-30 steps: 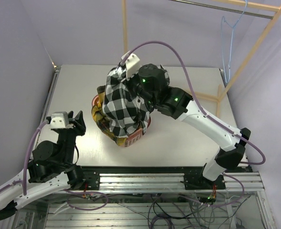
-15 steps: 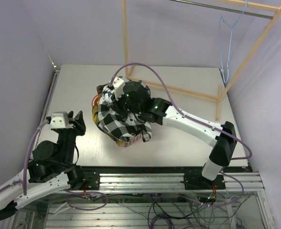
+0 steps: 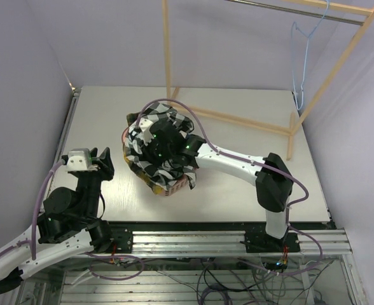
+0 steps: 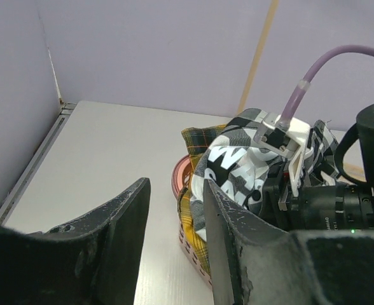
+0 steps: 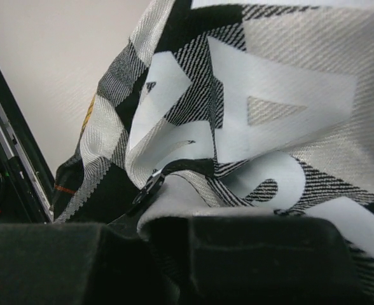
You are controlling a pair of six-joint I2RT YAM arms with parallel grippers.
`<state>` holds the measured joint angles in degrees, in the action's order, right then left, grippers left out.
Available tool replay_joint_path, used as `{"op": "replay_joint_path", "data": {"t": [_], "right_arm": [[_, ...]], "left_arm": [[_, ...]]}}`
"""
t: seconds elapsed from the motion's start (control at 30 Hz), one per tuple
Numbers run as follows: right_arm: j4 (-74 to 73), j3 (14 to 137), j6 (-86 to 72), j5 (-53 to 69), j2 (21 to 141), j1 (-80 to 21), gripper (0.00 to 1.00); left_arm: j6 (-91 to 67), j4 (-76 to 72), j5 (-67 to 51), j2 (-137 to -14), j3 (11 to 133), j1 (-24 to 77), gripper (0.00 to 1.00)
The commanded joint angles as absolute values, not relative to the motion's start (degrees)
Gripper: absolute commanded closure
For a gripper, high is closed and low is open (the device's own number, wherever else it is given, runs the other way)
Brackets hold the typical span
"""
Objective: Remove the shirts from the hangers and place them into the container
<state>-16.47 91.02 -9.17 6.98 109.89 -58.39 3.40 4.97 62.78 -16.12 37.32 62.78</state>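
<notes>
The black-and-white checked shirt with white lettering is bunched on top of the pink container. The right arm reaches down into it. In the right wrist view my right gripper is shut on a fold of this shirt. A yellow-and-black plaid shirt lies under it in the container and hangs over the rim. A light-blue wire hanger hangs bare on the rack rail at back right. My left gripper stands open and holds nothing, left of the container.
A pale wooden rack frame stands across the back of the table, with its upright behind the container. Purple walls close in on the left and at the back. The right arm's purple cable loops over the shirt.
My right arm has come down and toward the left, carrying the black-and-white shirt from above the container onto it. The left arm has not moved.
</notes>
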Motion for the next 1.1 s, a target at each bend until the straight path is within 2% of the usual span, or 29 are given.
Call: {"op": "replay_joint_path", "data": {"t": [0.0, 0.3, 0.47, 0.6, 0.77, 0.9, 0.97, 1.0, 1.07], "right_arm": [[-19.0, 87.7, -12.1, 9.3, 114.4, -58.8, 1.0], [-20.4, 86.2, -13.6, 12.6, 122.7, -58.8, 1.0], [-20.2, 88.2, -12.4, 12.6, 122.6, -58.8, 0.88], [-23.1, 91.9, -11.2, 11.6, 121.3, -58.8, 0.79], [-26.0, 96.0, -11.0, 8.3, 117.2, -58.8, 0.51], [-26.8, 98.2, -10.8, 4.3, 112.6, -58.8, 0.45], [-26.7, 99.3, -10.3, 2.7, 110.7, -58.8, 0.36], [-26.3, 99.7, -9.8, 2.4, 109.6, -58.8, 0.28], [-26.2, 100.7, -9.1, 1.6, 108.2, -58.8, 0.22]], "left_arm": [[2.9, 4.9, 62.8, -16.9, 37.9, 62.5, 0.5], [2.8, 5.1, 62.7, -17.8, 38.0, 62.4, 0.5], [2.7, 5.2, 62.6, -18.4, 38.1, 62.4, 0.49], [2.6, 5.3, 62.5, -18.7, 38.1, 62.4, 0.48], [2.6, 5.3, 62.4, -19.3, 38.2, 62.3, 0.47], [2.6, 5.3, 62.1, -19.8, 38.3, 62.3, 0.46], [2.6, 5.3, 62.1, -19.9, 38.3, 62.2, 0.46], [2.6, 5.4, 62.1, -19.9, 38.3, 62.2, 0.46], [2.5, 5.5, 62.1, -20.0, 38.4, 62.2, 0.46]]}}
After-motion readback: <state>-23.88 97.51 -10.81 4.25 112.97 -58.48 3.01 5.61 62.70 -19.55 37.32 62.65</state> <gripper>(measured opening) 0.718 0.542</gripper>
